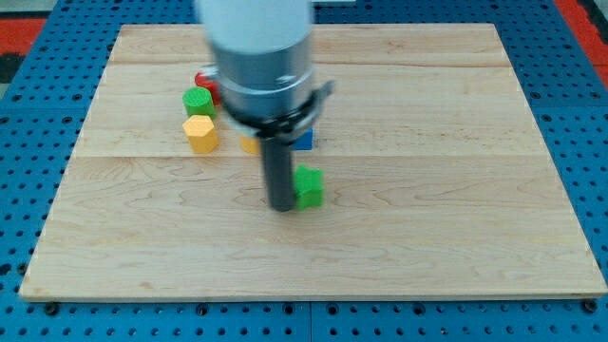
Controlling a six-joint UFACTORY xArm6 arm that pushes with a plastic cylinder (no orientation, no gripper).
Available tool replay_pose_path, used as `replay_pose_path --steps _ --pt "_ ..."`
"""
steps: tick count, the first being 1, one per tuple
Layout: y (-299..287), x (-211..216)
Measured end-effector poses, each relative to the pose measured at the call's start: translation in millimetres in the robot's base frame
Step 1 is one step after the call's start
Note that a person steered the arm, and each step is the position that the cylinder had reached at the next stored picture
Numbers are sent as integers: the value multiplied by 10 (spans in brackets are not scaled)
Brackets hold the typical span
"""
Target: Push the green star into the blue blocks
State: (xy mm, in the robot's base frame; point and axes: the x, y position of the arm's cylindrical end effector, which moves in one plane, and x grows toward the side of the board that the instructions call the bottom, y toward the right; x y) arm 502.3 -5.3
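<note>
The green star (309,186) lies near the middle of the wooden board (456,171). My tip (283,205) stands right against the star's left side. A blue block (304,140) shows just above the star, mostly hidden behind the arm (261,47). I can make out only that one blue block; any other is hidden by the arm.
A yellow hexagonal block (200,133), a green round block (198,101) and a red block (204,83) sit at the upper left. A bit of another yellow block (249,144) shows left of the rod. The board rests on a blue pegboard table (38,142).
</note>
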Motion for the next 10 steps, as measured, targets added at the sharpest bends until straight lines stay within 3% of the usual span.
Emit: replay_pose_path --steps 1,2,6,7,8,10 --pt "480 -209" --pt "759 -10" --pt "815 -1015" --pt "1258 -972" --pt "1486 -1262" --pt "743 -1286"
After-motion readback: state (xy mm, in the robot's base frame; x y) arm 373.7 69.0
